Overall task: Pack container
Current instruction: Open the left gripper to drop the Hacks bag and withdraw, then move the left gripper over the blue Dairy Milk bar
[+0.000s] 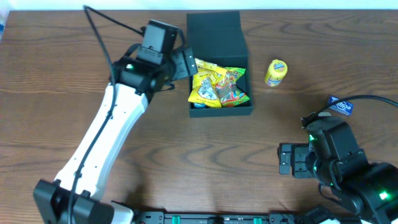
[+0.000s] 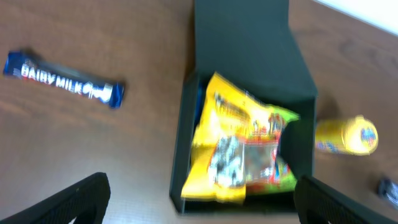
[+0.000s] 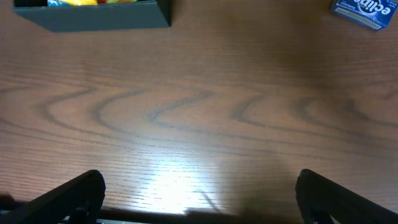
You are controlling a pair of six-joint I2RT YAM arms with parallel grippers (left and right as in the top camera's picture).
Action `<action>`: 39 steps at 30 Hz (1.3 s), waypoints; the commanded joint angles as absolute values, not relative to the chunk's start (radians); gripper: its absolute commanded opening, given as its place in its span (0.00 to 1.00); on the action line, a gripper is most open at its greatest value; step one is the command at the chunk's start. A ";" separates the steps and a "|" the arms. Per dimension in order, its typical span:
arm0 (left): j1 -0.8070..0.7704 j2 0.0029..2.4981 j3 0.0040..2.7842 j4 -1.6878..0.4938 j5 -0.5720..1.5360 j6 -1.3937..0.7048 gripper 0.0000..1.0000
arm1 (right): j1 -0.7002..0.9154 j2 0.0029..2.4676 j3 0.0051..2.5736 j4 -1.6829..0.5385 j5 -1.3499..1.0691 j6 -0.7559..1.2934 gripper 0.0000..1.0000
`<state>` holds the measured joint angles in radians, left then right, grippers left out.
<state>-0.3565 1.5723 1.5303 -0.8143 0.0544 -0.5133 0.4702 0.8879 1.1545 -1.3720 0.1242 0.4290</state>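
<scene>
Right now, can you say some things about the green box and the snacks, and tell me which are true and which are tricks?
1. The lid of the container stands open. True.
2. The container is empty. False: yellow snack packets lie in it.
3. The Dairy Milk bar is inside the container. False: it lies on the table, outside the container.
4. The left gripper and the right gripper are both open and hold nothing. True.
5. The yellow tube lies on the table, outside the container. True.
</scene>
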 commanded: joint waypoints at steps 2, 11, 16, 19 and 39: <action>-0.355 1.555 1.542 -0.883 0.127 -0.472 0.95 | 0.478 0.883 1.155 -1.374 0.126 0.440 0.99; -0.311 1.560 1.542 -0.897 -0.006 -1.170 0.96 | 0.478 0.883 1.155 -1.374 0.126 0.441 0.99; -0.187 1.619 1.542 -0.872 0.065 -1.377 0.96 | 0.478 0.883 1.155 -1.374 0.126 0.440 0.99; -0.113 1.702 1.542 -0.799 0.183 -1.425 0.96 | 0.478 0.883 1.155 -1.374 0.126 0.440 0.99; -0.010 2.041 1.563 -0.715 0.263 -1.504 0.96 | 0.478 0.883 1.155 -1.374 0.126 0.440 0.99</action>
